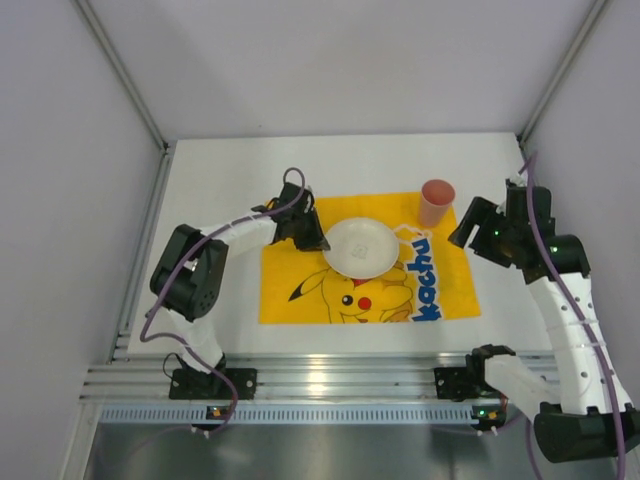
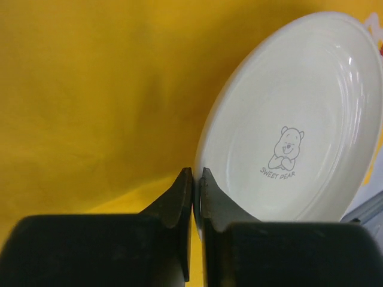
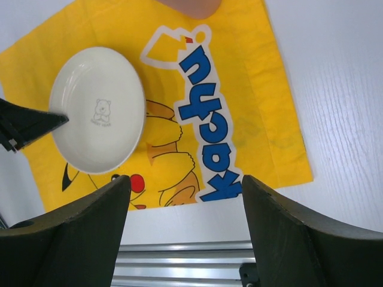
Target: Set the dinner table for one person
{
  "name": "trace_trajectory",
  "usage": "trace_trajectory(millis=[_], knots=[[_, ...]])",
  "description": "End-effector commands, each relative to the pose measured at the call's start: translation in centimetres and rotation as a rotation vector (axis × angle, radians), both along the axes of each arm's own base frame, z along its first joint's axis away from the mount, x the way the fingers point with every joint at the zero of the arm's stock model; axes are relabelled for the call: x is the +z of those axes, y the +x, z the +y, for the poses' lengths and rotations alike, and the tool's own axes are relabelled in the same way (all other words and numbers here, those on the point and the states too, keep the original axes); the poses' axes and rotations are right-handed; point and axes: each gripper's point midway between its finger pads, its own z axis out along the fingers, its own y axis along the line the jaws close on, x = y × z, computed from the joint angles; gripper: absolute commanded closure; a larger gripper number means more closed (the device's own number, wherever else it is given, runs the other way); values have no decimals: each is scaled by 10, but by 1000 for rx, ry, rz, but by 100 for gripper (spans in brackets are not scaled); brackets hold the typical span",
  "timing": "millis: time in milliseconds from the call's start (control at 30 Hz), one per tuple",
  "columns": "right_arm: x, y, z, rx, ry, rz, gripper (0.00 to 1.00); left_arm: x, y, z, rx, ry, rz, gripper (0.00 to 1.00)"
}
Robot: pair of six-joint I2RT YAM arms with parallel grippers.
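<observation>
White and matte, our dinner table spreads flat beneath everything, with a yellow cloth mat at its centre. Our left gripper pinches the rim of the glossy round plate; our right gripper gapes wide, empty.

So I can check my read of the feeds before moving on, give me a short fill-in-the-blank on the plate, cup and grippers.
1. The left gripper pinches the white plate by its ____.
2. The plate lies on the ____ cloth mat.
3. The pink cup stands at the mat's far ____ corner.
4. The right gripper is ____, holding nothing.
Missing words: rim; yellow; right; open.
</observation>
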Motion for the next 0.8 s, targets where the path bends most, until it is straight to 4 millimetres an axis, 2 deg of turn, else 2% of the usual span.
trace_trajectory(millis=[0,133,233,267,300,367,400,433,467,500,533,567,600,633,667,700,733,767], knots=[[7,-4,2,24,-21,-24,25,12,26,-1,67,30,-72,80],[3,-5,4,37,-30,-18,25,18,22,-9,34,62,-86,27],[2,-4,6,45,-31,-18,25,33,16,-2,24,101,-107,23],[2,-3,7,46,-33,-20,25,49,15,4,29,115,-137,23],[3,-3,7,49,-35,-25,25,49,6,19,38,181,-109,23],[2,-3,8,58,-42,-26,25,72,9,51,89,317,-186,23],[3,-3,9,60,-40,-29,24,69,-7,73,93,408,-146,22],[0,-3,9,64,-43,-23,24,70,-12,91,104,477,-150,20],[-2,-4,11,70,-42,-20,24,82,-15,118,160,562,-182,19],[-3,-3,12,73,-38,-19,24,82,-22,134,175,608,-175,18],[-7,-4,13,77,-35,-8,24,71,-35,162,187,681,-130,17],[-9,-4,17,92,-30,-5,24,80,-41,181,230,707,-153,15],[-11,-4,19,99,-26,0,24,78,-48,195,253,720,-144,14],[-15,-4,21,103,-23,15,24,64,-60,227,297,750,-85,14],[-16,-3,25,119,-17,19,24,70,-65,237,335,710,-100,14],[-17,-3,27,126,-16,22,24,67,-70,250,362,704,-89,13],[-19,-1,30,134,-15,31,24,59,-78,272,429,726,-64,10],[-19,-1,33,148,-16,34,24,71,-72,276,456,710,-129,8]])
